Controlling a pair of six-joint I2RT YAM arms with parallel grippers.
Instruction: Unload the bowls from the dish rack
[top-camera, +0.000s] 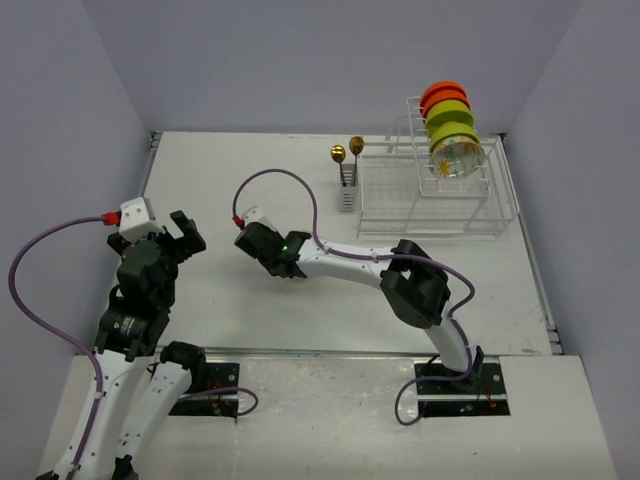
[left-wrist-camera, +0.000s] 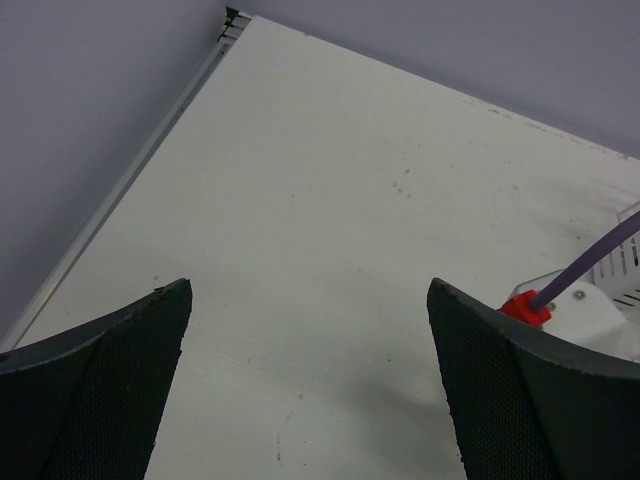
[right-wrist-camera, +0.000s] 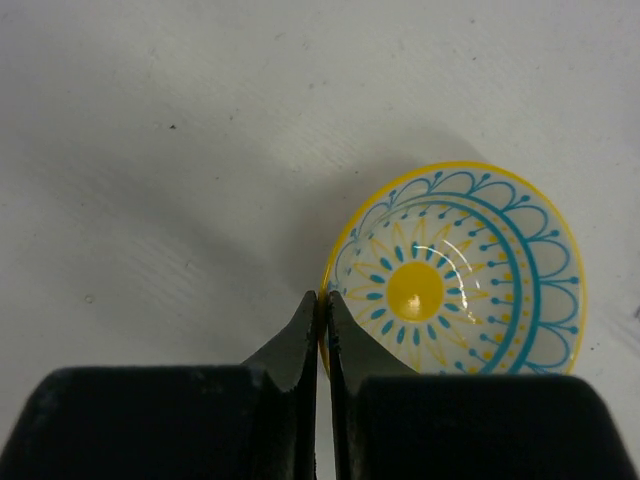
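Bowl (right-wrist-camera: 455, 275), cream with yellow centre, blue scallops, rim pinched by right fingers (right-wrist-camera: 295, 345), left fingers (left-wrist-camera: 110, 390) spread.

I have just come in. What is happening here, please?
The right gripper is shut on the rim of a patterned bowl, low over the table and away from the dish rack. More bowls, orange, lime-green and one patterned, stand in a row on the rack's upper tier. The left gripper is open and holds nothing.
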